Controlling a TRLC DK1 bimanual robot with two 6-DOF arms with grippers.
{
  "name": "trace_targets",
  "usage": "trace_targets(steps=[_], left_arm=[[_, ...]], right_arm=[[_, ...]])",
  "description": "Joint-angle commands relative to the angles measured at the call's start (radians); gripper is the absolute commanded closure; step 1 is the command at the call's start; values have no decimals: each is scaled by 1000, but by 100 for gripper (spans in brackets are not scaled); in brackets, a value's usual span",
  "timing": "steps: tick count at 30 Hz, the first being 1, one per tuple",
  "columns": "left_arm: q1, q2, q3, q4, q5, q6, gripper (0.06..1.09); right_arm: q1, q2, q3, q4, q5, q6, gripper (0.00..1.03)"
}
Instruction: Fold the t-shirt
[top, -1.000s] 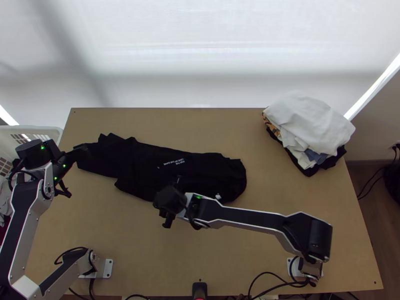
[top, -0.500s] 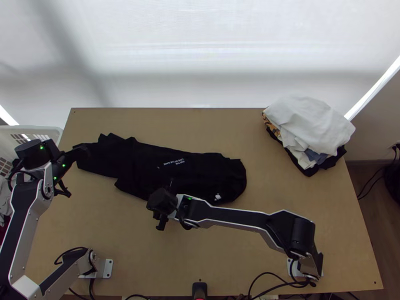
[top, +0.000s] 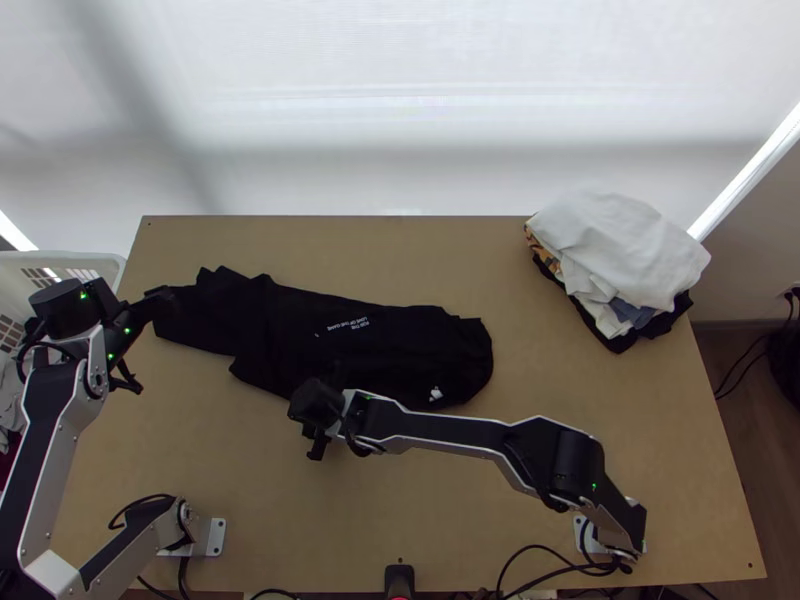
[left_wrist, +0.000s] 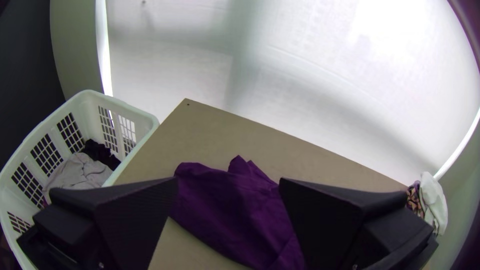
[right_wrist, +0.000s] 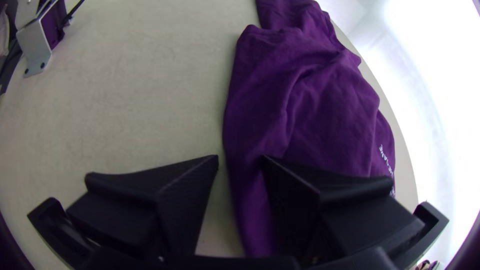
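Note:
The t-shirt (top: 265, 325), black with small white print, lies as a long, folded, creased strip across the table. At its left end the left gripper (top: 146, 338) stands open. In the left wrist view that gripper (left_wrist: 228, 185) has purple-looking cloth (left_wrist: 225, 210) between and beyond its parted fingers. By the shirt's near edge in the top view is the right gripper (top: 322, 418). The right wrist view shows this gripper (right_wrist: 240, 161) open, the near edge of the shirt (right_wrist: 310, 105) between its fingers, one finger over bare table and the other over cloth.
A stack of clothes (top: 615, 250) with white cloth on top lies at the table's back right. A white laundry basket (left_wrist: 132, 107) holding grey and dark cloth stands beside the table's left edge. Bare table (top: 260, 480) lies in front of the shirt.
The right gripper has moved a little to the left along the shirt's near edge, its arm swinging with it. The left arm and the shirt keep their places.

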Motion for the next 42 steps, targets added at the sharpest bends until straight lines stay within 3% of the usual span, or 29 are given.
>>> trace_targets(steps=[1, 11, 17, 26, 42], left_arm=[[7, 12, -20, 17, 12, -18, 11], [13, 12, -19, 17, 18, -17, 11], [15, 15, -17, 24, 38, -22, 11], [4, 35, -28, 24, 38, -23, 11], [-28, 104, -6, 63, 63, -43, 10]], right_arm=[[-5, 23, 25, 5, 1, 21, 97], [-19, -41, -21, 5, 8, 19, 100], [-50, -147, -52, 5, 56, 36, 100], [-154, -334, -161, 5, 114, 61, 100], [-338, -532, -336, 21, 117, 51, 100]])
